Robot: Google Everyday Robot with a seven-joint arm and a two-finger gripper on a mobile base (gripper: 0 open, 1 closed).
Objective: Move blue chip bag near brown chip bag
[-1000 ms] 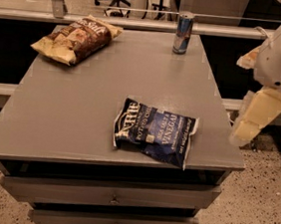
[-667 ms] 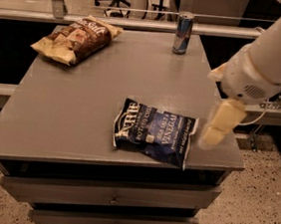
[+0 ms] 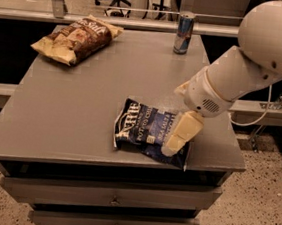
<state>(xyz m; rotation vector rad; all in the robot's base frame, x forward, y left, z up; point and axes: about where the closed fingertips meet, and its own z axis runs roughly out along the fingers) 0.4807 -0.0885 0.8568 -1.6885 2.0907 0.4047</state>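
Counter (image 3: 70, 112) holds both bags, well apart, so the move looks barely begun. Brown chip bag (image 3: 78, 37) lies at the far left corner. Blue chip bag (image 3: 139, 129) lies flat front right, its long axis left to right and dipping rightward. Tool (image 3: 174, 143) hangs over its right end; whether spread or pinching, I cannot tell.

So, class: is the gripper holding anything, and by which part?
Cannot be told. The gripper sits over the right end of the blue chip bag, which lies flat on the table.
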